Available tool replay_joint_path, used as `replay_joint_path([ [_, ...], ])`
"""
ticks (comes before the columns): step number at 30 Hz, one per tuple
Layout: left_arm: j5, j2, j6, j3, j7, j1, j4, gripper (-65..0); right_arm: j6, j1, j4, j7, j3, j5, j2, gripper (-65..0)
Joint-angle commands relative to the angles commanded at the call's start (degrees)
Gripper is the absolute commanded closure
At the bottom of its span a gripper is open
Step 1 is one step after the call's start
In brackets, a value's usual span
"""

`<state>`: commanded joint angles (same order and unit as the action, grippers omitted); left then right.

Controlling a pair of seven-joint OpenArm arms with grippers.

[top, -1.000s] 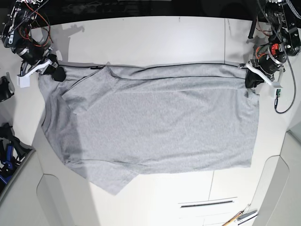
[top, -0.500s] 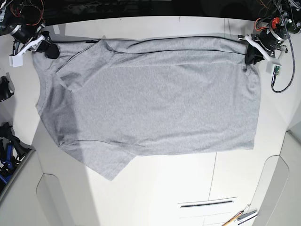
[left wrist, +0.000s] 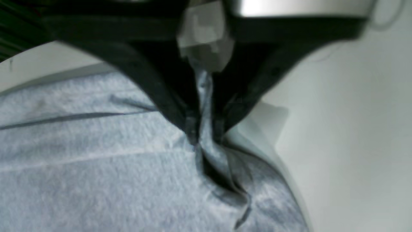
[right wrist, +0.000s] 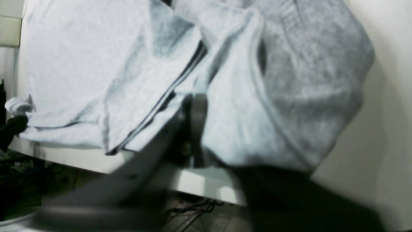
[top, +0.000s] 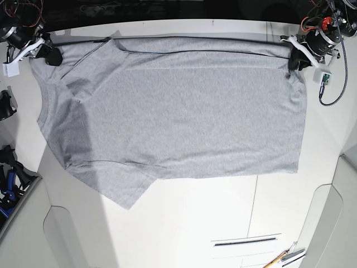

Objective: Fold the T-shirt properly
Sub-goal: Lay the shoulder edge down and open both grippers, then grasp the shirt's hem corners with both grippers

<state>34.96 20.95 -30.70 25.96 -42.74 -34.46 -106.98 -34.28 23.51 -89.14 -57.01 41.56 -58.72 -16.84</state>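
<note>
The light heather-grey T-shirt (top: 178,106) lies plain side up across the white table (top: 184,223), stretched taut along its far edge. My left gripper (top: 294,60) is shut on the shirt's far right corner; in the left wrist view the black fingers (left wrist: 190,129) pinch a bunch of grey cloth (left wrist: 206,106). My right gripper (top: 51,57) is shut on the far left corner near the shoulder; the right wrist view shows cloth (right wrist: 244,96) draped over the finger (right wrist: 193,119). A sleeve (top: 128,187) lies at the near left. No lettering shows.
The table's dark far edge (top: 184,14) runs just behind the shirt. Black and blue gear (top: 8,178) sits off the table's left side. Tools (top: 287,258) lie at the bottom right. A cable (top: 334,84) hangs by the left arm.
Both grippers have moved toward the far edge, pulling the shirt's held edge with them. The whole shirt has slid away from me and lies flatter.
</note>
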Motion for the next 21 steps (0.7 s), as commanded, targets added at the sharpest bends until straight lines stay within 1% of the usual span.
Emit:
replay_joint_path([
  [1, 0.0, 0.0, -0.1, 0.0, -0.6, 0.0, 0.0, -17.3, 0.0, 0.0, 0.0, 0.0, 0.1, 0.0, 0.0, -23.6],
  [2, 0.0, 0.0, -2.0, 0.0, -2.0, 0.0, -0.1, -18.8, 0.0, 0.0, 0.0, 0.0, 0.4, 0.0, 0.1, -24.9],
  [3, 0.3, 0.0, -4.3, 0.0, -3.8, 0.0, -0.7, -18.8, 0.0, -0.2, 0.0, 0.0, 1.3, 0.0, 0.1, -24.8],
  [4, 1.3, 0.0, -5.0, 0.0, -5.2, 0.0, -1.6, -18.8, 0.0, -0.2, 0.0, 0.0, 2.8, -0.3, 0.3, -24.8],
  [6, 1.7, 0.0, -4.1, 1.2, -6.5, 0.0, -3.8, -19.0, 0.0, -0.9, 0.0, 0.1, 7.0, -1.1, 0.3, -24.8],
  [7, 1.7, 0.0, -2.9, 2.4, -6.4, 0.0, -5.2, -20.6, 0.0, -1.6, -0.1, 0.2, 9.4, -1.3, 0.3, -24.8],
  [8, 1.7, 0.0, -2.0, 3.9, -6.3, 0.0, -6.5, -23.6, 0.0, -2.5, -0.1, 0.2, 11.6, -1.3, 0.3, -24.9],
  [10, 2.6, 0.0, -1.9, 6.8, -6.3, 0.0, -8.5, -32.7, 0.0, -4.1, -0.1, 0.2, 14.9, -0.7, -0.3, -24.9],
  [11, 3.3, 0.0, -1.9, 8.1, -6.1, 0.0, -9.1, -36.0, 0.0, -4.9, -0.1, 0.5, 15.7, 0.2, -0.7, -25.4],
  [12, 3.8, 0.0, -1.9, 9.2, -5.5, 0.0, -9.3, -37.3, 0.0, -5.8, -0.1, 1.3, 16.1, 1.4, -1.1, -28.1],
  [14, 3.8, 0.0, -1.9, 10.8, -2.4, 0.0, -9.3, -37.4, 0.02, -8.1, -0.1, 4.0, 16.1, 3.9, -1.8, -35.0],
  [15, 3.8, 0.1, -1.9, 11.2, -0.4, 0.0, -9.3, -37.4, 0.07, -9.5, -0.1, 5.2, 15.9, 5.1, -2.4, -37.2],
  [17, 3.8, 0.0, -2.0, 11.2, 3.2, 0.4, -9.3, -37.4, 0.68, -12.5, 0.0, 8.0, 15.2, 7.6, -3.4, -37.8],
  [18, 3.8, 0.0, -2.1, 11.2, 4.2, 1.2, -9.3, -37.4, 0.68, -14.2, 0.2, 9.3, 14.5, 8.9, -4.0, -37.8],
  [21, 3.1, 0.2, -2.1, 11.2, 4.4, 5.1, -8.0, -37.4, 1.09, -19.6, 0.8, 11.1, 10.0, 13.1, -5.4, -37.8],
])
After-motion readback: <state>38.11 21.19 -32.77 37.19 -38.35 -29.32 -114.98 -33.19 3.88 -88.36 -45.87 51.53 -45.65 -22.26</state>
